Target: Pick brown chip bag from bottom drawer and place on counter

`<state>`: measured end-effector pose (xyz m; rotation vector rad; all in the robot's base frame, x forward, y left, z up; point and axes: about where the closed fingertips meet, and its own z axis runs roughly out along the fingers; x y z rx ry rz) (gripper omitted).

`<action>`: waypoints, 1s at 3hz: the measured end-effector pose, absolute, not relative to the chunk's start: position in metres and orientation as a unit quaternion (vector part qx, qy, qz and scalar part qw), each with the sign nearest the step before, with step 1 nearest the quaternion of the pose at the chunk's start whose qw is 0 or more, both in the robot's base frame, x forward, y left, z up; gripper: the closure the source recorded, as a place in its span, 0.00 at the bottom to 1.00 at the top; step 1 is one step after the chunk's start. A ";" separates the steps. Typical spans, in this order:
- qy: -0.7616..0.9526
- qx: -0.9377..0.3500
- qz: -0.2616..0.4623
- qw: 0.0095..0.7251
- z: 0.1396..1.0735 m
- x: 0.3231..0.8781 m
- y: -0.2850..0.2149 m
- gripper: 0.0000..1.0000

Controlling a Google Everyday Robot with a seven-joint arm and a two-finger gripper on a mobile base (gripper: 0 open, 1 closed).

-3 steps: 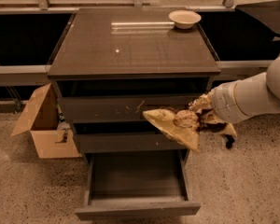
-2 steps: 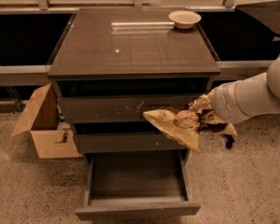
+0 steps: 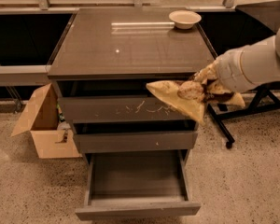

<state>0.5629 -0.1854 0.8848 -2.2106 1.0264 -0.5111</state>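
The brown chip bag [image 3: 175,96] is gripped in the claw [image 3: 204,88] and hangs to its left. The bottom drawer [image 3: 137,210], below the claw, is seen open and empty. Pick judged done; lifting and placing on the desk [image 3: 130,45] above are left.

Three drawers [image 3: 137,209]; one bowl [image 3: 185,18], box [image 3: 45,127], bag [image 3: 177,98], gripper [image 3: 208,85] apparently holding it.

Cardboard box [image 3: 52,143], pale bowl [image 3: 185,18]

dim, blurry; counter [image 3: 130,50] glare; hand [image 3: 207,85] at right grips brown chip bag [image 3: 175,96].
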 end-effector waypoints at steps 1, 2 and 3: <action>0.365 -0.831 -0.258 0.331 0.955 0.596 -0.190 1.00; 0.365 -0.831 -0.258 0.331 0.955 0.596 -0.190 1.00; 0.345 -0.833 -0.264 0.342 0.959 0.617 -0.181 1.00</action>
